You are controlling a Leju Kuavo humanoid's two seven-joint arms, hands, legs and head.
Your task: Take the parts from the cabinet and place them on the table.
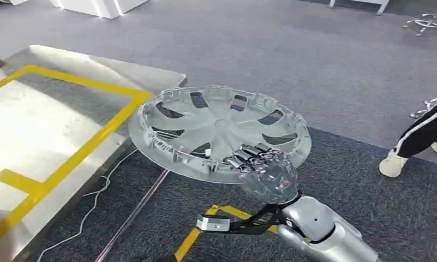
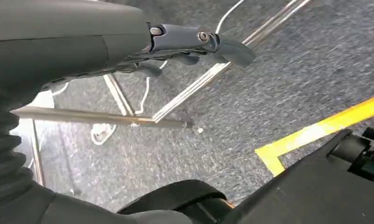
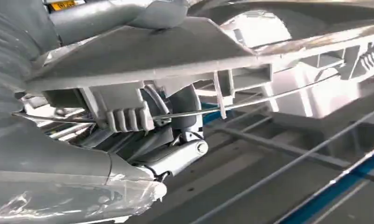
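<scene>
A silver wheel cover [image 1: 219, 131] with several spokes and cut-outs hangs flat in mid-air over the dark carpet, held at its near rim by my right hand [image 1: 262, 166]. In the right wrist view the rim of the wheel cover [image 3: 185, 60] runs across the picture, with my right hand [image 3: 171, 154] clamped on it and its fingers over the rim. My left hand [image 2: 194, 44] hangs over the carpet with its fingers apart and nothing in it. The metal table [image 1: 36, 136] lies to the left of the cover.
The table carries yellow tape lines [image 1: 90, 139] and its corner sits just left of the cover. A white cable [image 1: 99, 194] trails on the floor by the table's edge. A person's leg and shoe [image 1: 418, 139] stand at the right. Yellow floor tape [image 2: 325, 128] crosses the carpet.
</scene>
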